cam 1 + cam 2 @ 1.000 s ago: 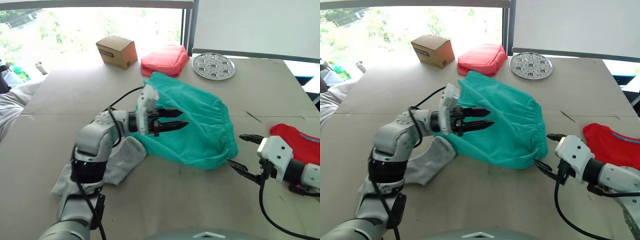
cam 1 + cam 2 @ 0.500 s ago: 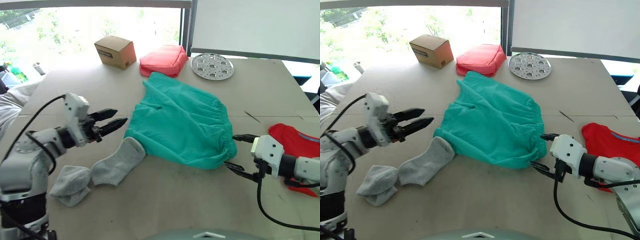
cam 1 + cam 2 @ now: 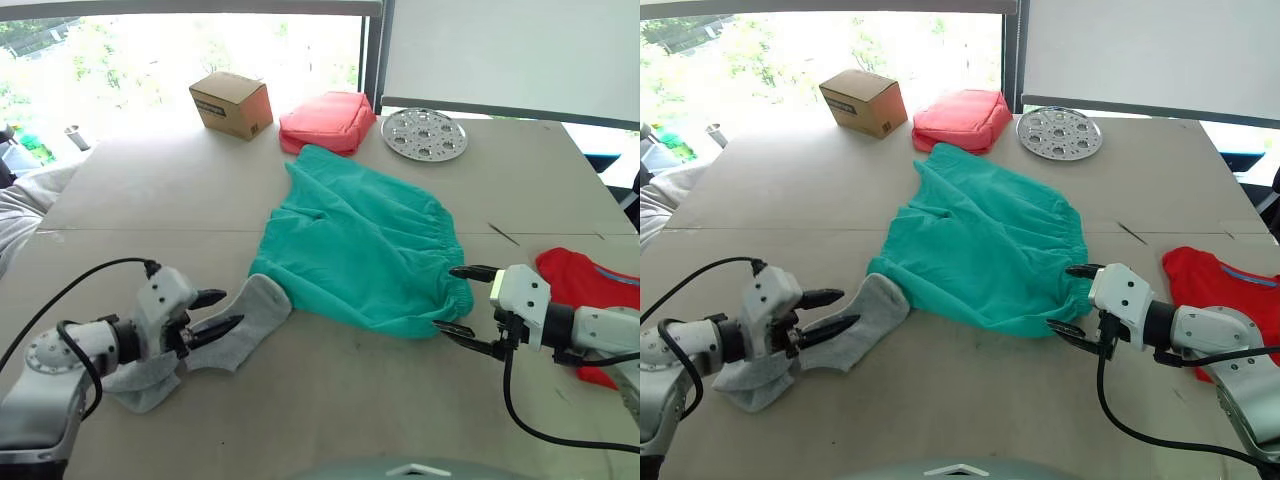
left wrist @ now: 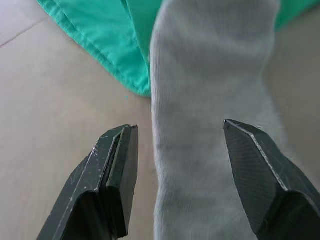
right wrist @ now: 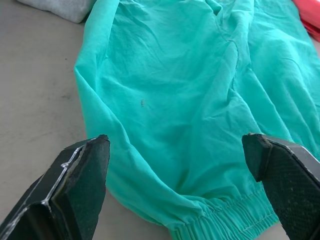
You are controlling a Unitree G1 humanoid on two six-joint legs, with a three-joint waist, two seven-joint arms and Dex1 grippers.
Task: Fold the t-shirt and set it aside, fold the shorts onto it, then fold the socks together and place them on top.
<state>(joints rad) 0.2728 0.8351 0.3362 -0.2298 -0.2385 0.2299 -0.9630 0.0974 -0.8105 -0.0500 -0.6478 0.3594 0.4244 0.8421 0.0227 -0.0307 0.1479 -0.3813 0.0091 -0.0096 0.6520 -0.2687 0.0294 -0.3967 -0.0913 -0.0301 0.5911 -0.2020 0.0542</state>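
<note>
Left gripper lowered, half-covering socks

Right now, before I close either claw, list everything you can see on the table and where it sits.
shorts: one, teal, spread at table centre
socks: two, grey, near left, one touching the shorts' corner
t-shirt: one, red, right edge
pouch: one, coral pink, far side
cardboard box: one, brown, far left of pouch
metal disc: one, silver, perforated, far right of pouch
left claw: open, astride a sock
right claw: open, at the shorts' waistband
</note>
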